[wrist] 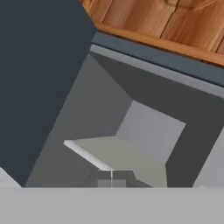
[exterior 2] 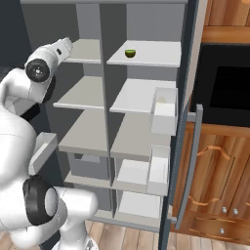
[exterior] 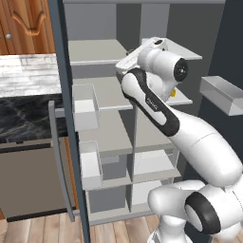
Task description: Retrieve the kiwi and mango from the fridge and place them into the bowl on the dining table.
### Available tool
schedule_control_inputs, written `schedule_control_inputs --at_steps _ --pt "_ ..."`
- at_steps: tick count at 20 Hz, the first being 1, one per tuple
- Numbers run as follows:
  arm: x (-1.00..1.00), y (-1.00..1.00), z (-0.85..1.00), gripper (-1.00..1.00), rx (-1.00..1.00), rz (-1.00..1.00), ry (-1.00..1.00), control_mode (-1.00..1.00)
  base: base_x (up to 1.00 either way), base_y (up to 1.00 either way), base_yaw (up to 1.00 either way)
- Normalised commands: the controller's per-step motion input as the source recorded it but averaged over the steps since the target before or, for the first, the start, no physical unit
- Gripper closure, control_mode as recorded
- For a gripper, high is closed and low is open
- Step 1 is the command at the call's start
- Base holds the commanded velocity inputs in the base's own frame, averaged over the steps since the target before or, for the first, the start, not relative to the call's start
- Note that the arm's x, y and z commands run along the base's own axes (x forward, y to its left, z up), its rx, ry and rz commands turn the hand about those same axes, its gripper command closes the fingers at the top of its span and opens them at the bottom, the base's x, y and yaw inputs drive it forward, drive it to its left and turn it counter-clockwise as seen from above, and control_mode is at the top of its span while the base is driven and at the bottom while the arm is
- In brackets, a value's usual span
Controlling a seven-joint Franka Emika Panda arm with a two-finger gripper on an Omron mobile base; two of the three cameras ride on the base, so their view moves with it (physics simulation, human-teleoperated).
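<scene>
Both gripper (wrist: 111, 180) tips apparently together (raised).

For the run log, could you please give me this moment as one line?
fridge: open | kiwi: top right shelf | mango: shelf behind arm | end effector: shut, empty

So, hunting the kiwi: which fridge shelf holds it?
The top right shelf: the kiwi sits on it; the other shelves look bare but for the mango.

The fridge (exterior: 60, 95) looks matt slate with smooth pale-grey shelves (exterior 2: 141, 95), beside glossy veined black marble counter (exterior: 26, 116) and grained wooden cabinets (exterior 2: 215, 171).
</scene>
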Motion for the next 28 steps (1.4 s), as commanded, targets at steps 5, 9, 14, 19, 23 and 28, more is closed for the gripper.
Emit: schedule_control_inputs --at_steps 5,9,14,19,23,28 --pt "-0.75 -0.62 0.43 1.00 0.00 -0.24 0.52 -1.00 0.00 0.00 0.00" --pt "-0.99 -0.28 0.10 1.00 0.00 -0.21 0.58 -1.00 0.00 0.00 0.00" --pt "-1.00 -0.49 -0.41 1.00 0.00 -0.19 0.27 -1.00 0.00 0.00 0.00" --pt "-0.87 -0.52 -0.70 1.00 0.01 -0.03 -0.01 -1.00 0.00 0.00 0.00" --pt "-0.55 -0.12 -0.45 -1.00 0.04 0.00 -0.10 -1.00 0.00 0.00 0.00" --pt "-0.39 -0.01 -0.25 -1.00 0.06 0.00 -0.07 -1.00 0.00 0.00 0.00"
